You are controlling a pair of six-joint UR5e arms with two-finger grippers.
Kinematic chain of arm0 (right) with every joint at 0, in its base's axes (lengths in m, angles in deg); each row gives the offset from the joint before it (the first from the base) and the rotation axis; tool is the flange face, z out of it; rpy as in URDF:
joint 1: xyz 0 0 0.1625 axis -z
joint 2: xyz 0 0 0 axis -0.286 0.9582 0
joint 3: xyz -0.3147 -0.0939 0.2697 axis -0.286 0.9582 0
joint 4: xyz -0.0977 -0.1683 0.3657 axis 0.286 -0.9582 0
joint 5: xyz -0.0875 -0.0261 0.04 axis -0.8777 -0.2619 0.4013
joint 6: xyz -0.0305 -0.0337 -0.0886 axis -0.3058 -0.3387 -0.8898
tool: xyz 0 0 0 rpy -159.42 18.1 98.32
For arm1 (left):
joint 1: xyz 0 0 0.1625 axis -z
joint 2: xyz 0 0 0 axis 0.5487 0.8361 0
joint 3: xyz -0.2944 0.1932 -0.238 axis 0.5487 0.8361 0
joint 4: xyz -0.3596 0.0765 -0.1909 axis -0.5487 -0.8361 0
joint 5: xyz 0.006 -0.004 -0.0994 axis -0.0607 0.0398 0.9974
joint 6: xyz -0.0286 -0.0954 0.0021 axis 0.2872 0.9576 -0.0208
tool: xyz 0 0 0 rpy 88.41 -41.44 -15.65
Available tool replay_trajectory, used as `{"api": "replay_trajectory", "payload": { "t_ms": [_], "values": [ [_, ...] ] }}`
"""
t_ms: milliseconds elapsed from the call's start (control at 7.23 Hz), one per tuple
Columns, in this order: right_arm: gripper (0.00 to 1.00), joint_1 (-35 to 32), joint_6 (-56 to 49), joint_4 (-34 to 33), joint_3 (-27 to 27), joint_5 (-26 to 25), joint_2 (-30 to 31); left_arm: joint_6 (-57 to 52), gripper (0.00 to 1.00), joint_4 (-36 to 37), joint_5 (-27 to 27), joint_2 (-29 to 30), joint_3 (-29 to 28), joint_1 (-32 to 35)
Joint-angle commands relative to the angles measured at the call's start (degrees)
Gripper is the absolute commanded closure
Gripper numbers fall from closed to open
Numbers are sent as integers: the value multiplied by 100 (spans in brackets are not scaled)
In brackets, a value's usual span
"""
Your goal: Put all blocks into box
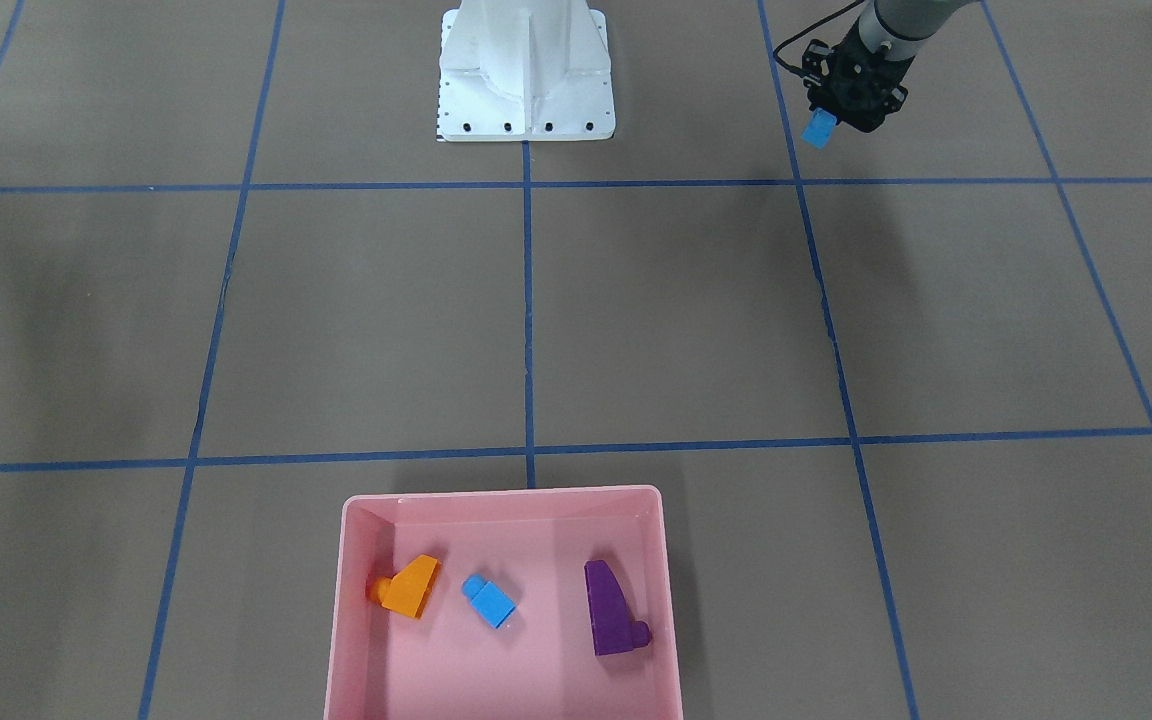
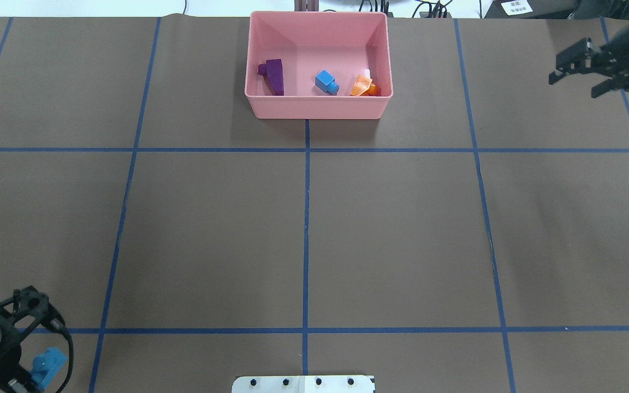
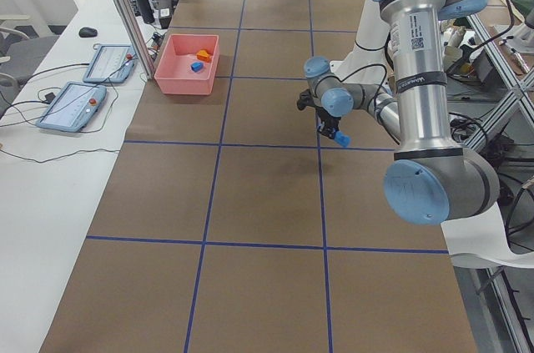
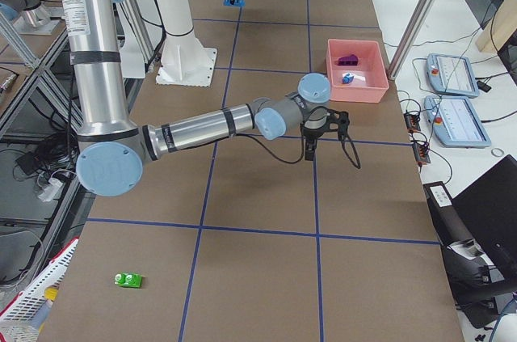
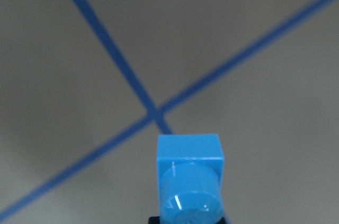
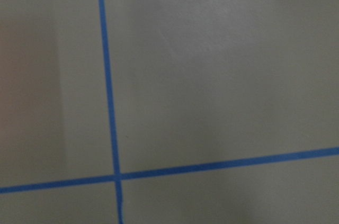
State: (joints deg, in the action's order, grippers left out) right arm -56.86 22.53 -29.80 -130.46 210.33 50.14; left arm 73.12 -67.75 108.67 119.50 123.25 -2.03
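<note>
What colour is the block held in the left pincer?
The block is blue; the left wrist view shows it best.

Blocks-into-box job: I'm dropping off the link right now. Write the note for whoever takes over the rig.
Grippers: the left gripper is shut on a blue block, off the table on the robot's near left, far from the pink box. The right gripper is open and empty, over bare table to the box's right.
Done: the purple sloped block, the orange sloped block and a second blue block lie in the box.
Left: carry the held blue block to the box, then fetch the green block, which lies on the table at the robot's far right end, outside the overhead view.
</note>
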Motion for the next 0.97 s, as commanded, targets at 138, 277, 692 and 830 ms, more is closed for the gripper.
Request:
{"api": "replay_trajectory", "payload": {
  "t_ms": [138,277,692,830],
  "values": [
    [0,-500,-1634,81,-109,-18,1571,47,100,1009,145,2278,-1177,1267],
    [0,-675,-2203,108,-92,-45,1976,204,100,1010,145,2885,-1756,1470],
    [0,-939,-2944,273,-39,-71,3180,1204,100,914,154,5133,-3907,1971],
    [0,-958,-2956,666,100,-80,3471,1521,100,652,145,5819,-4724,2112]
  ]
}}
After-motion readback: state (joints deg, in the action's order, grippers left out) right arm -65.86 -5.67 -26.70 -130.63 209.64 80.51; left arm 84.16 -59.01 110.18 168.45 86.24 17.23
